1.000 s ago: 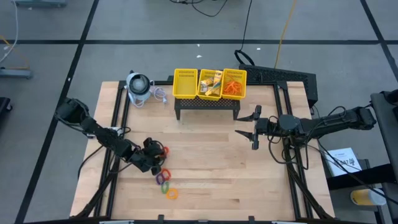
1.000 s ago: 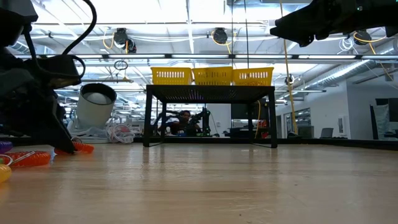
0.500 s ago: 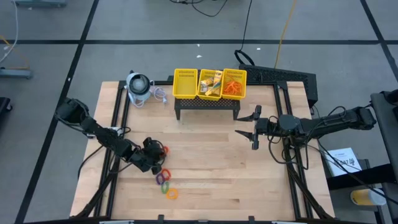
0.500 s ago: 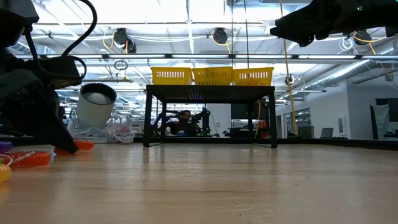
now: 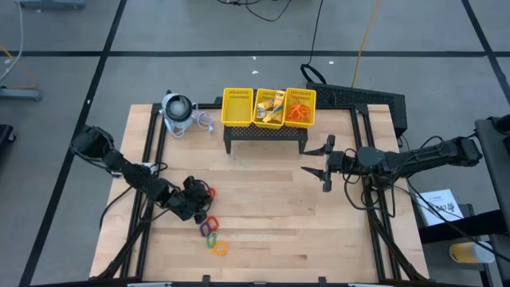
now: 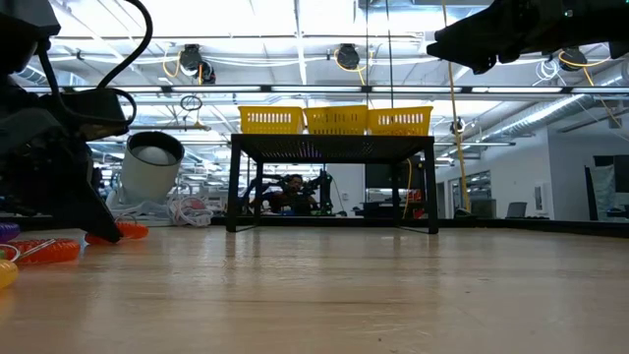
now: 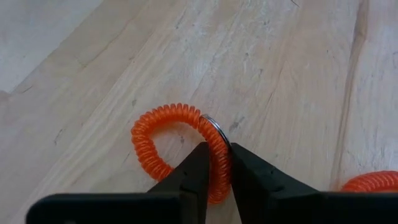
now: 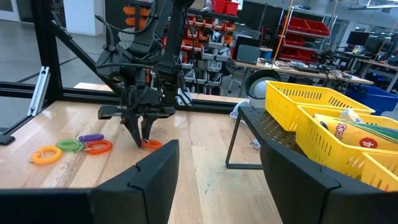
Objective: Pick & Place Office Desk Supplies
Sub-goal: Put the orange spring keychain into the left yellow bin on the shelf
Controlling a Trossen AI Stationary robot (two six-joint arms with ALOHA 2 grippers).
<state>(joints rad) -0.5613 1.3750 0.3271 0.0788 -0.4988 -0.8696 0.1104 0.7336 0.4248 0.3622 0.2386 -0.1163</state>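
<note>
An orange-red coil ring [image 7: 144, 143] with a small metal split ring lies flat on the wooden table [image 5: 319, 231], left of the middle. My left gripper [image 7: 219, 151] slants down onto it and is shut on its coil; the same gripper [image 5: 201, 195] and ring [image 8: 151, 144] show in other views. Near the table's front lie an orange-red ring [image 5: 209, 222], a purple ring [image 5: 209, 229], a green ring [image 5: 212, 237] and an orange ring [image 5: 219, 248]. My right gripper [image 5: 319, 163] hangs open high over the table's right half, holding nothing. My left gripper pinches one side of the ring's coil [image 7: 219, 163] between its two fingers, just below the metal split ring [image 7: 215, 126]. One finger [image 7: 200, 158] stands inside the loop, the other [image 7: 241, 163] outside. The fingers slant down from the table's left. The ring lies flat on the table.
A yellow mesh three-compartment basket [image 5: 269, 108] sits on a dark stand at the table's far edge, with packets in the middle and orange bands in the right compartment. A grey-white round device [image 5: 177, 110] with a cord stands at the far left.
</note>
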